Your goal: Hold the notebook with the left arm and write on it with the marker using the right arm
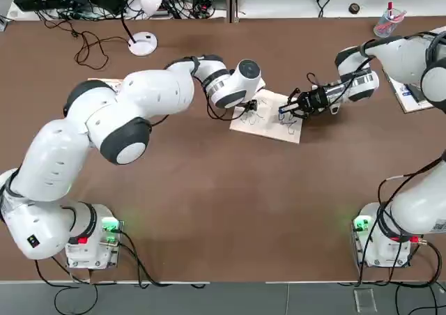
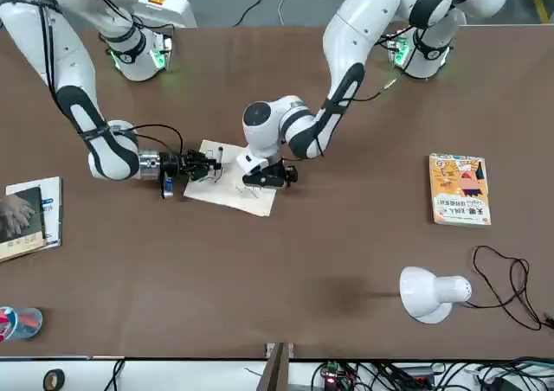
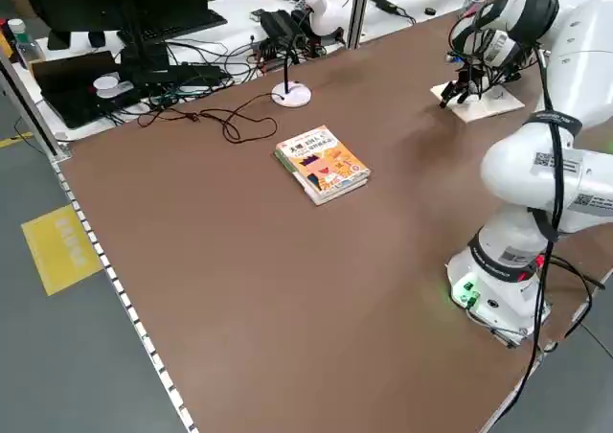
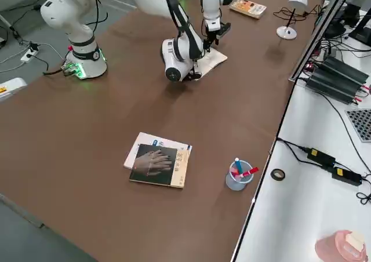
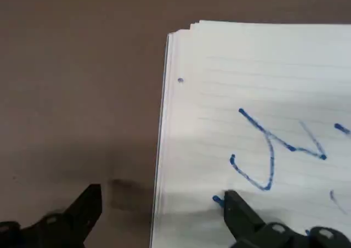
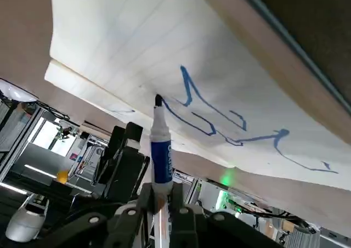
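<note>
The white notebook (image 1: 268, 116) lies open at the far middle of the table, blue scribbles on its lined page (image 5: 263, 83). My left gripper (image 1: 249, 108) is open and straddles its left edge: one fingertip (image 5: 241, 218) rests on the page, the other sits on the table beside it. From the other side my right gripper (image 1: 296, 108) reaches in low, shut on the blue-and-white marker (image 6: 162, 149). In the right wrist view the marker's tip touches the page (image 6: 137, 45) at the end of a blue line. The front view shows both grippers, left gripper (image 2: 268, 176) and right gripper (image 2: 203, 164), over the notebook (image 2: 232, 188).
An orange-yellow illustrated book (image 2: 459, 189) lies on my left side of the table, with a white desk lamp (image 1: 143, 43) and its cable at the far left. On the right lie a grey-covered book (image 4: 157, 164) and a clear cup of pens (image 4: 237, 175).
</note>
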